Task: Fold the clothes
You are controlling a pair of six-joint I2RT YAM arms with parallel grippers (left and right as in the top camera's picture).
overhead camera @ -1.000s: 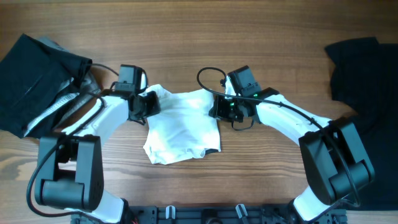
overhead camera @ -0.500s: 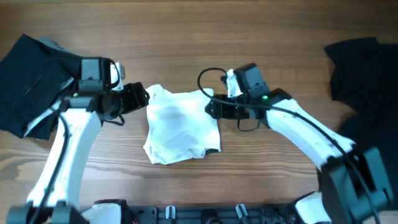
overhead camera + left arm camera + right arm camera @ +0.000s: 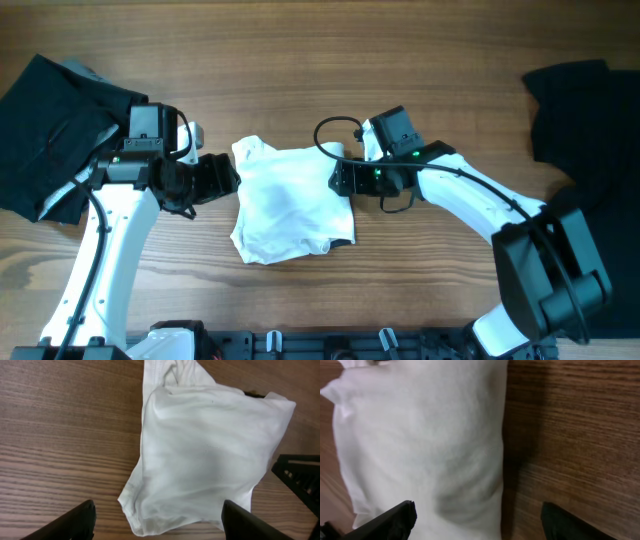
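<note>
T-shirt [image 3: 293, 200]: white, bunched, mid-worktop [image 3: 300, 60]; between the grippers
Left gripper [image 3: 225, 178]: jaws wide, empty; beside shirt's left edge
Right gripper [image 3: 340, 180]: jaws wide, empty; at right edge
Overhead only: black garments [image 3: 50, 130] at both ends

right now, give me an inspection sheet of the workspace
surface: wooden table, brown grain
job's things: white T-shirt bunched at centre; left black garments heaped at the far left; right black garment at the far right
clutter: nothing seen
grippers: left gripper open beside the shirt's left edge; right gripper open at its right edge; neither holds cloth
cables: black cable loops above the right wrist
surroundings: black rail along the near edge
</note>
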